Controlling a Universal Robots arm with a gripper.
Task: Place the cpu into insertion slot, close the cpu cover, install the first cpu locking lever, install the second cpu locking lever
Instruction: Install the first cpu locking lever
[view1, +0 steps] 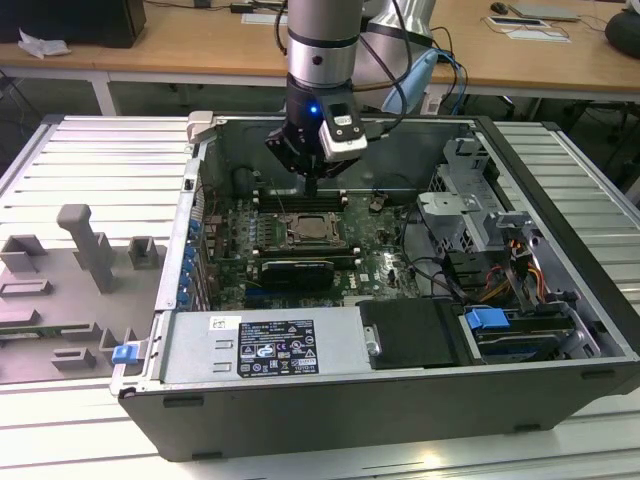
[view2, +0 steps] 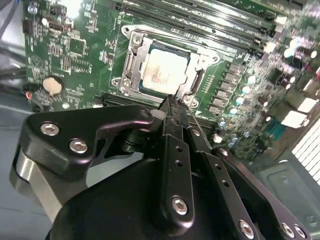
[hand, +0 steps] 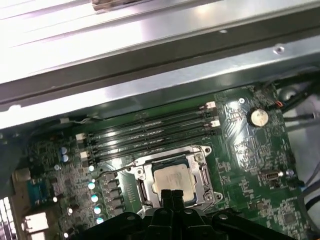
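Note:
The cpu lies flat in the insertion slot on the green board, its silvery-beige top showing in both wrist views. The silver cpu cover lies down around the chip, which shows through its window. My gripper hangs just above the slot's edge, shut, with nothing between its fingers. In the exterior view the gripper sits over the far side of the slot. A thin wire lever runs beside the slot; I cannot tell whether it is latched.
The board lies inside an open computer case. Long black memory slots run beside the socket. A power supply box, drive cage and cables fill the case's other parts. Grey fixtures stand at the exterior view's left.

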